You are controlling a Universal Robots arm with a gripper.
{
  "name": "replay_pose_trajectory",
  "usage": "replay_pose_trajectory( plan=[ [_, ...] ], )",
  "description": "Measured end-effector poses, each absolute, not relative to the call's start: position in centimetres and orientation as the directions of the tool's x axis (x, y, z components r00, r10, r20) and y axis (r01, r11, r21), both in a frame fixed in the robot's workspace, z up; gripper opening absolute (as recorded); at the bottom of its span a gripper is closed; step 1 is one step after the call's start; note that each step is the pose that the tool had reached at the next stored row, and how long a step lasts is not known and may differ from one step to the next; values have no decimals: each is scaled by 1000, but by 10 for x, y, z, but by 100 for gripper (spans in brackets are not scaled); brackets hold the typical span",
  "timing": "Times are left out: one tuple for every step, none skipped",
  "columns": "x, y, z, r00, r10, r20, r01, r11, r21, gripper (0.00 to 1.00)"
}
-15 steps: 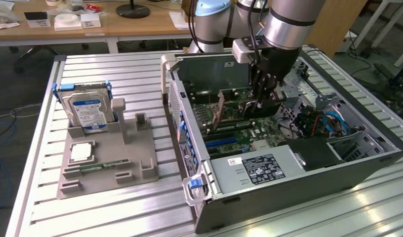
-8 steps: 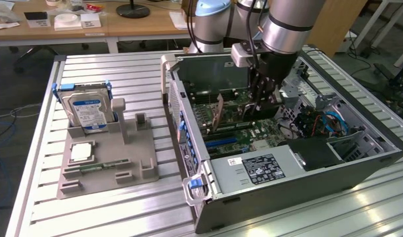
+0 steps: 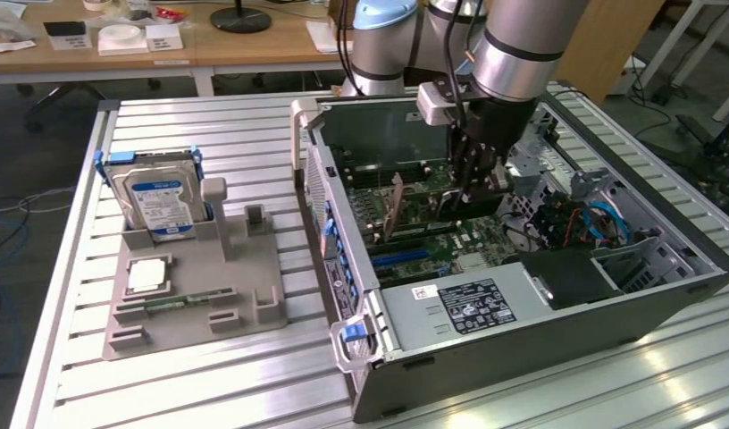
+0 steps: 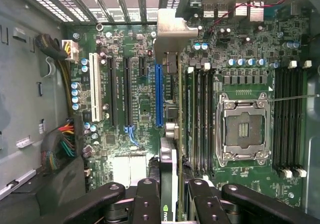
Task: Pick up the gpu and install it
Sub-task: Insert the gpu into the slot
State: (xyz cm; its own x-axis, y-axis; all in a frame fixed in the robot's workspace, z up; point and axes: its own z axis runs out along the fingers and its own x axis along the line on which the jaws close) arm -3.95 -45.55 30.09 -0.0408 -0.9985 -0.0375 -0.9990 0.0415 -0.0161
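Labels first: the power supply [image 3: 427, 315] sitting in the near corner of the computer case [image 3: 520, 357] is wearing a black sticker with white print, too tiny for me to read. The hard drive [image 3: 160, 201] is showing a blue-and-white label, same story.

That drive is standing upright in a grey holder tray [image 3: 251, 268] off to the exterior view's left of the case. A green memory stick [image 3: 174, 304] and a silvery square chip [image 3: 146, 275] are lying in the tray too.

Inside the case, the gripper [image 4: 170, 191] is pinching the gpu [image 4: 170, 149] edge-on over the motherboard [image 4: 240, 49], just beside the blue slot [image 4: 159, 96]. Its bracket end is pointing toward the case's slotted back wall.
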Motion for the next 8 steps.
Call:
replay_pose_trajectory(
  plan=[
    [-40,-456,301,-41,-998,-38,-999,41,-16,26],
    [-41,-456,301,-41,-998,-38,-999,41,-16,26],
    [-42,-456,300,-41,-998,-38,-999,41,-16,26],
    [-44,-455,300,-41,-998,-38,-999,41,-16,26],
    [-45,-455,300,-41,-998,-38,-999,41,-16,26],
    [-46,-456,300,-41,-998,-38,-999,41,-16,26],
    [-46,-455,299,-41,-998,-38,-999,41,-16,26],
    [-46,-455,298,-40,-998,-38,-999,41,-16,26]
  ],
)
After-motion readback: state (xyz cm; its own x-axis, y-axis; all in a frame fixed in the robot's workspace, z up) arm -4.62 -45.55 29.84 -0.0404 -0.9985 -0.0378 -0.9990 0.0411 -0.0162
